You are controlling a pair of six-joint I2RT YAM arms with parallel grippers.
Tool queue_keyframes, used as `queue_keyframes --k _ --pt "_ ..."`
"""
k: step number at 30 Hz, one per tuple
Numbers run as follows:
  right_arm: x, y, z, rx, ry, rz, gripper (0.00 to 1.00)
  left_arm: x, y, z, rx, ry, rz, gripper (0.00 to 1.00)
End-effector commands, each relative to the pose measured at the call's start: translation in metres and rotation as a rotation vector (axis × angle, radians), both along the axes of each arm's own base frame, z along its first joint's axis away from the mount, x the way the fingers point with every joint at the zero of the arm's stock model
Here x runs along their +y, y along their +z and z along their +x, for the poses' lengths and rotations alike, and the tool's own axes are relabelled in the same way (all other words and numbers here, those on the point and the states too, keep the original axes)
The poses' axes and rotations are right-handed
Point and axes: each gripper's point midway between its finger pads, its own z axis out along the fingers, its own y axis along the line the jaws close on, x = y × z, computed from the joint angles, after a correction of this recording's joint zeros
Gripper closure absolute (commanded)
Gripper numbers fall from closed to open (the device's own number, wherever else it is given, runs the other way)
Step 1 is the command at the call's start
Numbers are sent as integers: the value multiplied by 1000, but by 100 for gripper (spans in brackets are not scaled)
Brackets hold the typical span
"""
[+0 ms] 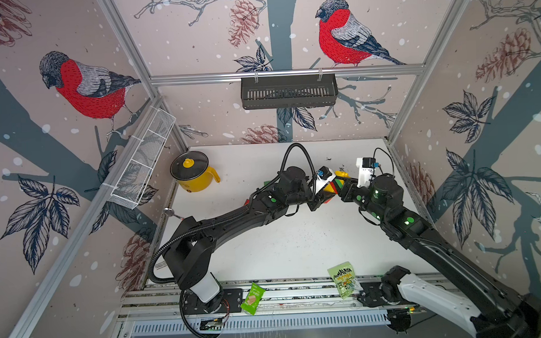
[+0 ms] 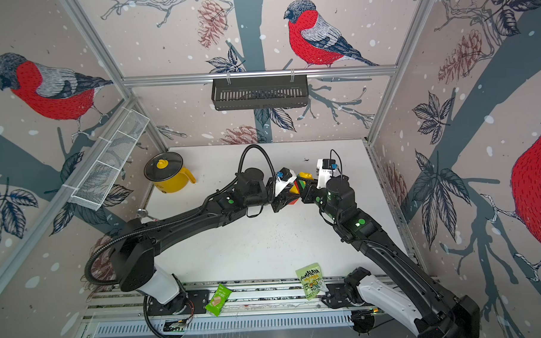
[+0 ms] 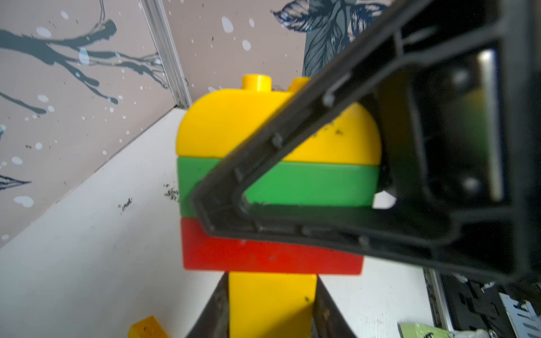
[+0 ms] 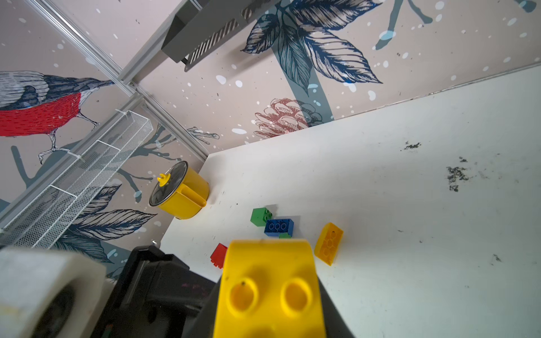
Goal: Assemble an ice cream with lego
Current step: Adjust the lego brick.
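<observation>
Left wrist view: the left fingers [image 3: 215, 316] pinch the narrow yellow brick [image 3: 272, 304] beneath a red brick [image 3: 263, 257], a green brick [image 3: 307, 184] and the half-round yellow brick [image 3: 228, 128]. They are probably bracing the cone while the right fingers [image 4: 332, 319], clamped on that half-round top, seat it. That makes four stacked bricks. On the desk [image 4: 380, 204] beyond the fingers lie one loose red brick [image 4: 218, 255], one loose blue brick [image 4: 278, 227], one loose yellow brick [image 4: 328, 243] and one loose green brick [image 4: 260, 216], perhaps with a second green one behind the blue.

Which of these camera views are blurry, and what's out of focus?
Left wrist view: brick stack soft, black finger across it blurrier. Right wrist view: half-round yellow brick out of focus, loose blue brick sharp. Both top views: sharp throughout, faint shadows on the table.
</observation>
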Motion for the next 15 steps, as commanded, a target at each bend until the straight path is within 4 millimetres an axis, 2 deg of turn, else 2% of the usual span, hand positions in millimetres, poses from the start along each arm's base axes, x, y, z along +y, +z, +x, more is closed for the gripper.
queue_keyframes --k 1,3,6,10,15 --pt "9 -12 -14 74 97 -36 67 -8 51 5 -149 -10 -186 100" --pt "10 -11 -13 77 101 -45 57 -8 44 10 -138 15 -174 100" --pt "11 -13 -12 84 106 -55 48 -9 39 13 -134 22 -164 100" --pt "13 -3 -10 61 114 -48 38 -13 31 14 -121 16 -152 100" --pt "8 6 -6 39 85 -69 31 -13 14 17 -90 25 -121 100"
